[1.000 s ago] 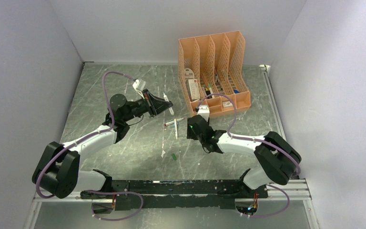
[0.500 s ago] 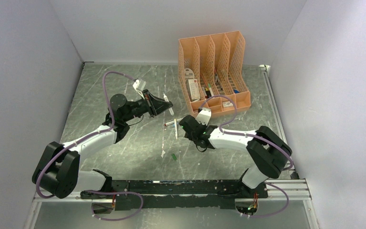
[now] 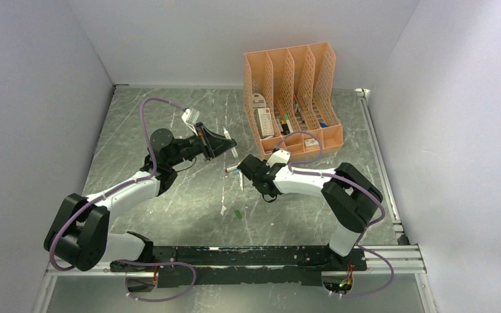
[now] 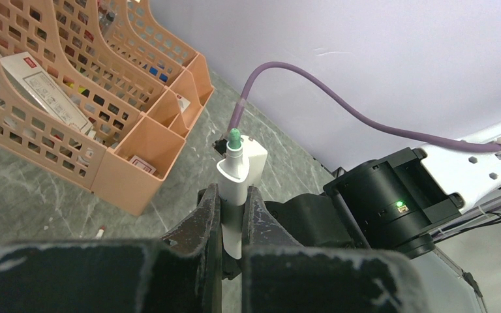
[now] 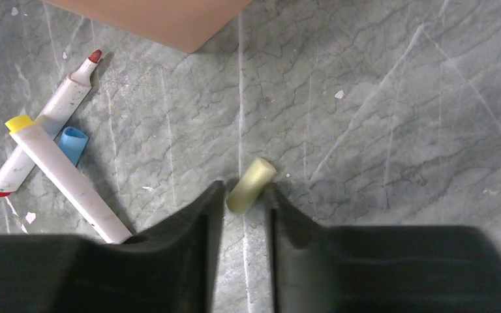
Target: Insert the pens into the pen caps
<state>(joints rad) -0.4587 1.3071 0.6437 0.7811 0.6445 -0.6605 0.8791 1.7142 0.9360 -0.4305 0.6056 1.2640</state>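
Observation:
My left gripper (image 4: 233,194) is shut on a white pen (image 4: 236,171) that stands upright between the jaws with its green tip up. In the top view this gripper (image 3: 229,145) hovers left of the organiser. Low over the table, my right gripper (image 5: 244,193) is open, its fingertips on either side of a pale yellow pen cap (image 5: 250,185) that lies tilted on the surface. To the left lie a red-tipped pen (image 5: 45,134), a pen with a yellow end (image 5: 68,182) and a blue cap (image 5: 73,143). A green cap (image 3: 238,213) lies nearer the bases.
A peach lattice organiser (image 3: 293,98) stands at the back right, holding boxes and small items; its front corner (image 5: 150,16) is just beyond my right gripper. White paint specks mark the grey marbled table (image 3: 169,208). Walls close in on three sides.
My right arm has swung left towards the loose pens, and its jaws have narrowed around the yellow cap. The left arm and its pen have not moved.

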